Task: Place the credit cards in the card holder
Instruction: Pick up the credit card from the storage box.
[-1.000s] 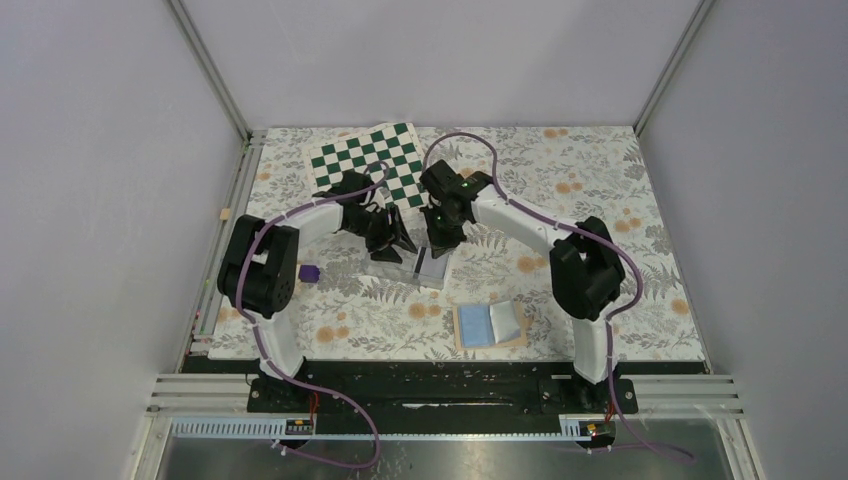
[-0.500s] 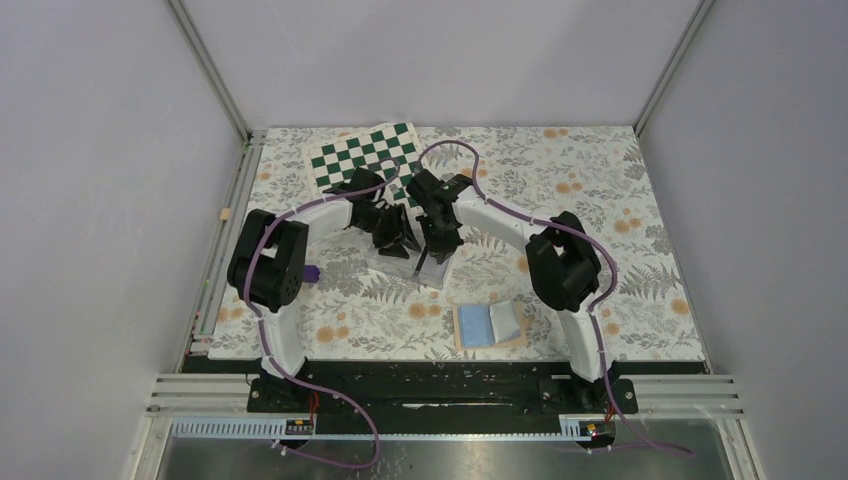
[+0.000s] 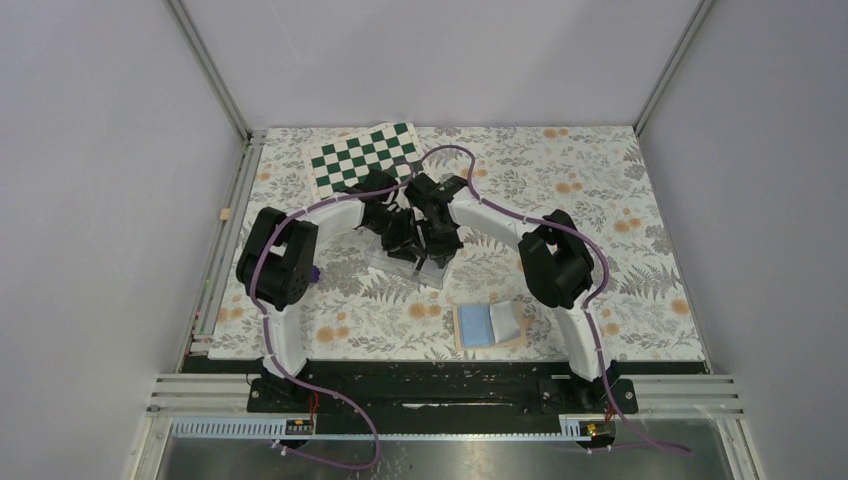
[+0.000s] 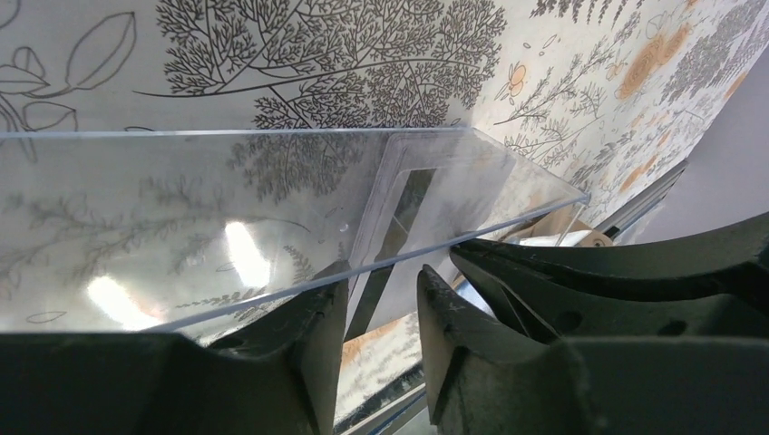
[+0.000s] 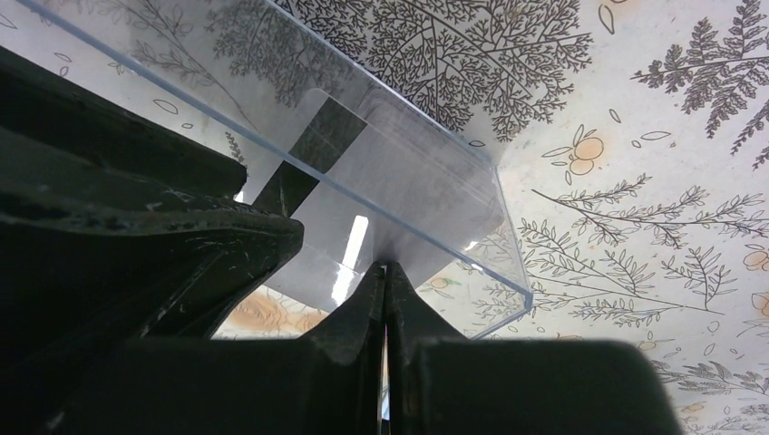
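Note:
A clear plastic box (image 3: pixel 412 268) lies at mid-table with both grippers down on it. Inside it a credit card (image 4: pixel 399 217) with a dark stripe lies flat. My left gripper (image 4: pixel 381 276) is open, its fingers close to the card. My right gripper (image 5: pixel 385 267) is shut, its tips against the same card (image 5: pixel 313 149); whether it pinches the card I cannot tell. From above, the left gripper (image 3: pixel 398 243) and right gripper (image 3: pixel 433 248) nearly touch. The card holder (image 3: pixel 490 325) lies open near the front, tan with light blue inside.
A green-and-white checkered board (image 3: pixel 365 155) lies behind the grippers at the back left. A small purple cube (image 3: pixel 314 272) peeks out beside the left arm's elbow. Grey walls enclose the floral tabletop (image 3: pixel 600 180) on three sides.
Both arms have drawn in and come down onto the clear box, until their grippers sit side by side. The left jaws have narrowed. The right jaws stayed shut.

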Available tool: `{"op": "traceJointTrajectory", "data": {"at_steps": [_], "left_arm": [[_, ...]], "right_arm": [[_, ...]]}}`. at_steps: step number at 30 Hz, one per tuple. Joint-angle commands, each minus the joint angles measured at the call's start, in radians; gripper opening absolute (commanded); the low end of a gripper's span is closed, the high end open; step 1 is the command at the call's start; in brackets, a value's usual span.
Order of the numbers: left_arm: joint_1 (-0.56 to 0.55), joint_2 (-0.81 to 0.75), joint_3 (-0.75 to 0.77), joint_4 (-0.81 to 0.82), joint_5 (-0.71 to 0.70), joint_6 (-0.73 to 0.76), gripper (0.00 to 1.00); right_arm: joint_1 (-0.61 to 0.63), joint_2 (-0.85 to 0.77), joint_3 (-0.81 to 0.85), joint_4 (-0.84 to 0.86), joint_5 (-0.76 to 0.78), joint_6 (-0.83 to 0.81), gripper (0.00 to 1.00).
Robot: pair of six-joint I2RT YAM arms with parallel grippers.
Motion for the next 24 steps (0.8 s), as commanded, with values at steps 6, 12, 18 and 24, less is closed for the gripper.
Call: {"op": "traceJointTrajectory", "data": {"at_steps": [6,12,18,24], "left_arm": [[-0.009,-0.021,-0.024,0.052,0.078,-0.033,0.28],[-0.008,-0.056,-0.047,0.076,0.098,-0.043,0.27],[-0.008,-0.077,-0.073,0.12,0.12,-0.07,0.26],[-0.009,-0.099,-0.079,0.124,0.114,-0.066,0.25]], "right_arm": [[0.009,-0.001,-0.02,0.009,-0.018,0.031,0.0],[0.009,-0.01,-0.034,0.028,-0.046,0.04,0.0],[0.007,-0.033,-0.063,0.054,-0.058,0.052,0.0],[0.001,-0.076,-0.108,0.1,-0.076,0.071,0.0]]}}
